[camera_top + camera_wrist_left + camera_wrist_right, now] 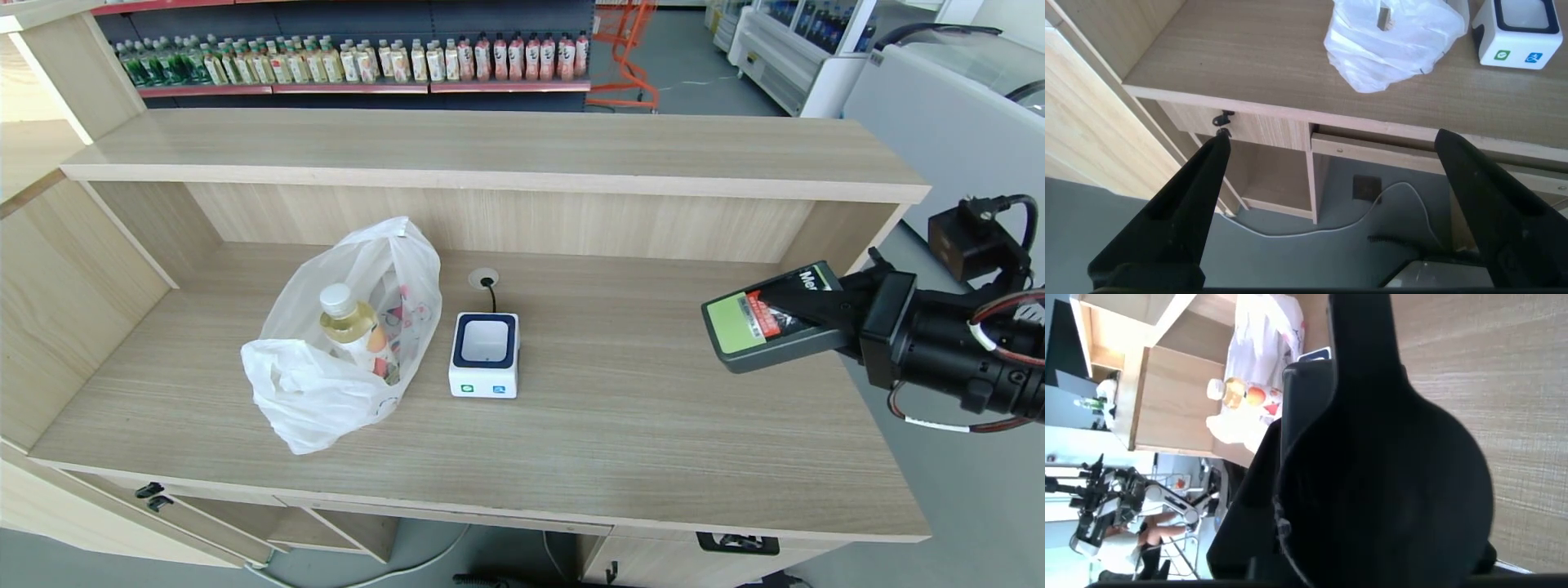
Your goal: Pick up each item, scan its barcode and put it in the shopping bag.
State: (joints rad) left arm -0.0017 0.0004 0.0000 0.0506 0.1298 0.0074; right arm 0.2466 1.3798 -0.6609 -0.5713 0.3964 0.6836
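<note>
— Which arm has the item?
— Not the left claw (1333,137), spread below the front edge of the worktop (1249,65). The right claw (824,314), frame right, pinches the green box (747,331), long axis aimed left at the centre scanner (484,353); the shopping bag (343,351) sits just left of that.

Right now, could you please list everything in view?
counter: one, light wood, under everything.
shopping bag: one, white plastic, counter's left part.
bottle: one, yellowish, white cap, inside the shopping bag.
scanner: one, white and dark blue, right of the shopping bag.
box: one, green and black, held by the counter's right end.
shelf bottles: many, green to pink, shelf behind.
left gripper: one, black, open, before the counter's front.
right gripper: one, black, shut on the box.
</note>
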